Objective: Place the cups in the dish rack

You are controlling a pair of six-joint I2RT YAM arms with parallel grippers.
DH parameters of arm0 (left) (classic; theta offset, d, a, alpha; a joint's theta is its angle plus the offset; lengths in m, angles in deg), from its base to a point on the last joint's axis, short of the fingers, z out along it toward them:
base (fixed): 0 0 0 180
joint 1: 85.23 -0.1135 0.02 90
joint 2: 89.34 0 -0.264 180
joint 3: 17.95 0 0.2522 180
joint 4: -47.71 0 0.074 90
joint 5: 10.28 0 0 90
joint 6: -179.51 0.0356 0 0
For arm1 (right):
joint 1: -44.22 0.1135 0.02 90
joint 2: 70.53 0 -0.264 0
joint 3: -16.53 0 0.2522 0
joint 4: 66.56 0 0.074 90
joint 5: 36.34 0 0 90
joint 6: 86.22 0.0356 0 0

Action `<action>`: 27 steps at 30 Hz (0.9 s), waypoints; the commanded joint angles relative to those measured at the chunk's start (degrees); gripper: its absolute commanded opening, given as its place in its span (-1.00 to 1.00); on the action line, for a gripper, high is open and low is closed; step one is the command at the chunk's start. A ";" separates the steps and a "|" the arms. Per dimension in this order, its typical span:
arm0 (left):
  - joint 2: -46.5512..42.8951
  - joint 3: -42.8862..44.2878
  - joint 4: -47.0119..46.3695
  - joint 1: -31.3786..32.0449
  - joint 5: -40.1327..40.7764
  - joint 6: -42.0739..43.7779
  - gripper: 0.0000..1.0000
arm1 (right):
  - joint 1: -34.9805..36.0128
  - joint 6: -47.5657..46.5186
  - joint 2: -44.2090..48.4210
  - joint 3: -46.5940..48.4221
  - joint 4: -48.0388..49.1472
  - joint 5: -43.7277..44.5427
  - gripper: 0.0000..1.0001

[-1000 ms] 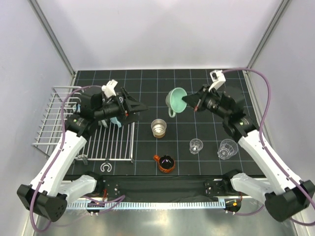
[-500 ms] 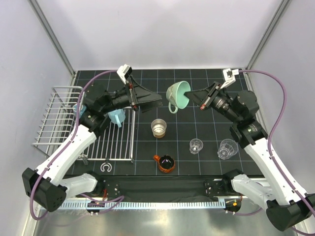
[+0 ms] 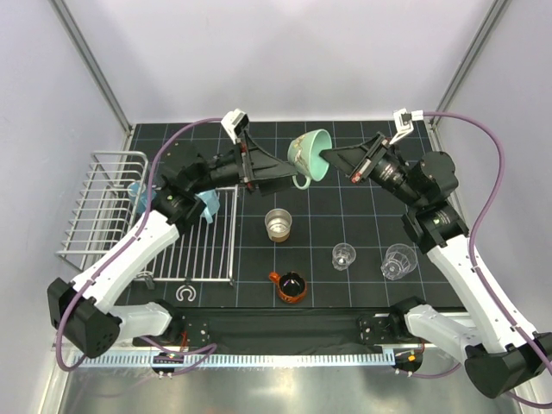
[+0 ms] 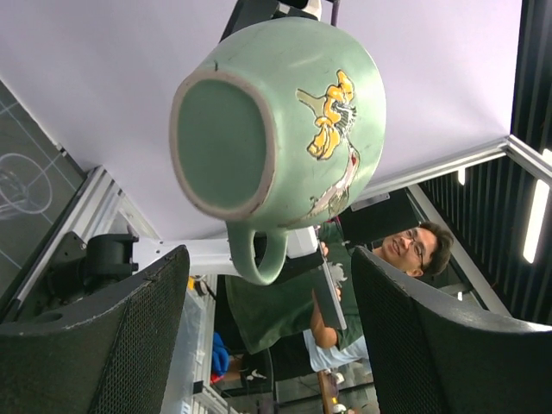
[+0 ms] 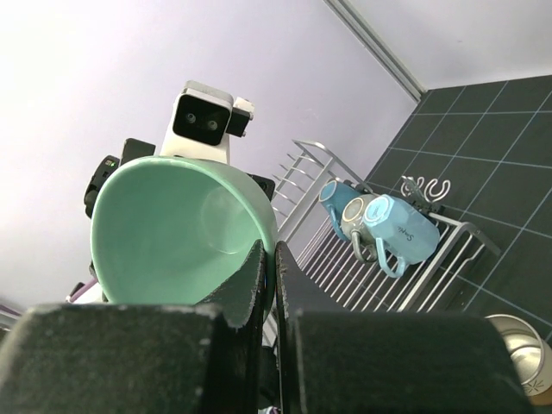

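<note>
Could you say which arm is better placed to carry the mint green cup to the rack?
Probably left. The left gripper, open, faces the base of the mint green cup, and the dish rack lies on its side; the right gripper, pinching the rim, is farther off.

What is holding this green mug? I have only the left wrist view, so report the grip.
Observer: The right gripper is shut on the mint mug, pinching its rim with one finger inside and one outside.
Operator: Tell me where the dish rack is.
Observer: The dish rack sits on the left, under the left arm, and a blue cup lies on its slats.
Operator: List the cups not racked.
Observer: A steel cup, a clear cup, a second clear cup and an orange cup.
</note>
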 commanded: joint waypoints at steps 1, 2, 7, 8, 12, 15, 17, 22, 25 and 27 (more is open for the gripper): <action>1.78 4.22 -3.99 1.70 -0.74 -0.03 0.47 | 0.21 2.97 0.64 1.12 6.53 -0.60 -0.92; 2.14 4.58 -4.08 1.96 -0.83 -0.29 0.44 | 0.30 3.05 0.64 0.69 6.61 -0.51 -0.92; 3.90 5.37 -5.04 2.49 -0.83 -2.23 0.18 | 1.26 3.32 1.26 -0.46 6.96 0.45 -0.92; 4.16 5.28 -5.22 2.49 -0.74 -2.84 0.08 | 1.53 3.23 1.34 -0.81 6.96 0.63 -0.92; 4.34 4.58 -7.24 2.49 -0.21 -4.33 -0.14 | 2.14 2.36 1.96 -0.99 6.18 0.45 -0.92; 4.42 4.67 -7.51 2.49 -0.30 -4.51 -0.24 | 2.32 1.83 2.66 -1.69 5.91 1.16 -0.92; 4.69 4.75 -8.03 2.58 -0.30 -4.95 -0.30 | 2.50 1.65 2.93 -1.78 5.91 1.77 -0.92; 4.78 4.84 -9.00 2.67 0.49 -6.45 -0.89 | 3.20 0.60 2.49 -1.69 6.17 1.69 -0.92; 4.69 4.84 -9.00 2.67 1.46 -6.89 -0.99 | 3.90 0.16 2.05 -1.69 5.39 1.42 -0.92; 4.25 4.93 -6.82 2.67 1.98 -6.19 -1.00 | 4.16 -0.54 1.96 -1.51 4.33 1.42 -0.92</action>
